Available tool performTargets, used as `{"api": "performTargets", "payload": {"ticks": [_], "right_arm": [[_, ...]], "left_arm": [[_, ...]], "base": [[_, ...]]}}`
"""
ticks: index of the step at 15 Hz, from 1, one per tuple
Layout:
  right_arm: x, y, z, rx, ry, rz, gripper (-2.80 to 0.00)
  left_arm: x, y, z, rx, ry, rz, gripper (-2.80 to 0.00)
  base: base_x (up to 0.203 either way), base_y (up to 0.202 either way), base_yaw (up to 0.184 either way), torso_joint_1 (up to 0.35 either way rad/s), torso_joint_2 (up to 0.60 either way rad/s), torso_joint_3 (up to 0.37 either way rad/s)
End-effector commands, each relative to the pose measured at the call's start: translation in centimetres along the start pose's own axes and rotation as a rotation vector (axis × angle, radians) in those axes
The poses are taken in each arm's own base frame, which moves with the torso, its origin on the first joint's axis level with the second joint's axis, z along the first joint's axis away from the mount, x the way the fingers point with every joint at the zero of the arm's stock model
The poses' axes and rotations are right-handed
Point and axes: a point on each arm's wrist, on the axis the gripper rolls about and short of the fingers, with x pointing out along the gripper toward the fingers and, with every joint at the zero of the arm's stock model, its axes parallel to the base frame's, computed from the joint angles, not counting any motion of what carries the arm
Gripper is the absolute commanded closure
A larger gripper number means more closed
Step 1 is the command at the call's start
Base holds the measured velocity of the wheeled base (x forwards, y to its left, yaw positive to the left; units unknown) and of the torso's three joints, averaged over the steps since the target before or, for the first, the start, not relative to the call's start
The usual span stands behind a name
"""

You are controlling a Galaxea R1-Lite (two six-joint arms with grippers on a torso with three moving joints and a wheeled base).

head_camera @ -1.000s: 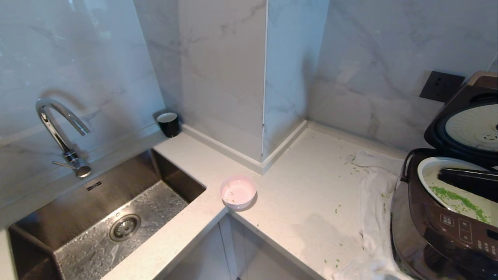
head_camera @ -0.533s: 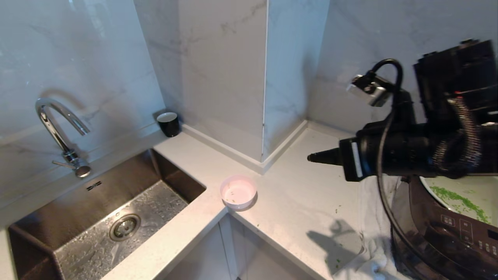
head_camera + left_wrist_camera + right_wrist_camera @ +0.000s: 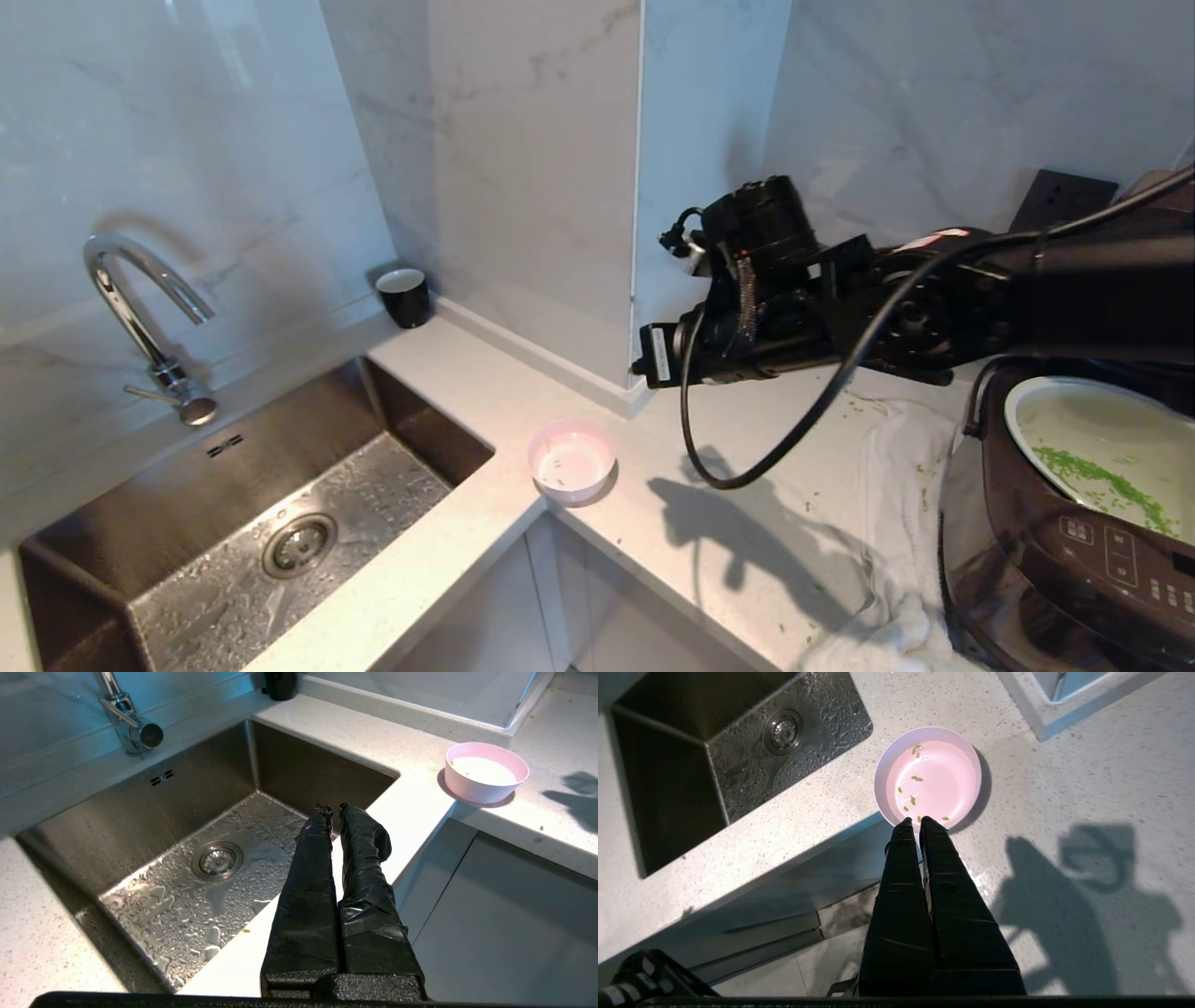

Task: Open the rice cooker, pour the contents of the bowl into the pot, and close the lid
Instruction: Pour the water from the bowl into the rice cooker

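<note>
Evidently the right arm, only its fingers in the scene a second ago, has swung out across the table point(image 3: 747, 467) from above the rice cooker point(image 3: 1055, 560). The cooker's pot point(image 3: 1032, 397) stands exposed at the far right, green contents point(image 3: 1102, 485) lying inside. The bowl point(image 3: 571, 460) sits near the sink point(image 3: 280, 523) corner, nearly emptied, only flecks left. Pouring appears done; closing remains. The right gripper point(image 3: 915, 822) hangs above the bowl's near rim, fingers pressed together, holding nothing. The left gripper point(image 3: 331, 809), likewise closed and empty, idles over the sink edge.
</note>
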Motion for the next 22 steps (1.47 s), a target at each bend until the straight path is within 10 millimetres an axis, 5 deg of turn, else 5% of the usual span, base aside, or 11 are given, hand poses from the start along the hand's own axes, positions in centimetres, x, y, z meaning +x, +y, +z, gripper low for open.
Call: {"api": "performTargets", "payload": {"ticks": [1,4,5,12,22], "right_arm": [[5.2,-0.7,-1.6,0.009,0.083,-0.015,0.0],[10.0,-0.5,-4.1,0.021,0.166,-0.02,0.0],[10.8,-0.5,-4.5,0.023,0.174,-0.022,-2.8],[13.2,-4.1,-4.3,0.062,0.156,-0.117,-2.8],[16.9,-4.4,-6.4,0.039,0.159,-0.232,-2.8]], "left_arm": [[0.1,0.0,-0.2,0.0,0.009,-0.002,0.0],[0.1,0.0,-0.2,-0.003,0.009,-0.002,0.0],[0.1,0.0,-0.2,-0.005,0.009,-0.002,0.0],[0.1,0.0,-0.2,-0.008,0.009,0.0,0.0],[0.1,0.0,-0.2,-0.009,0.006,0.001,0.0]], "base": [[0.0,0.0,0.0,0.0,0.0,0.0],[0.0,0.0,0.0,0.0,0.0,0.0],[0.0,0.0,0.0,0.0,0.0,0.0],[0.0,0.0,0.0,0.0,0.0,0.0],[0.0,0.0,0.0,0.0,0.0,0.0]]}}
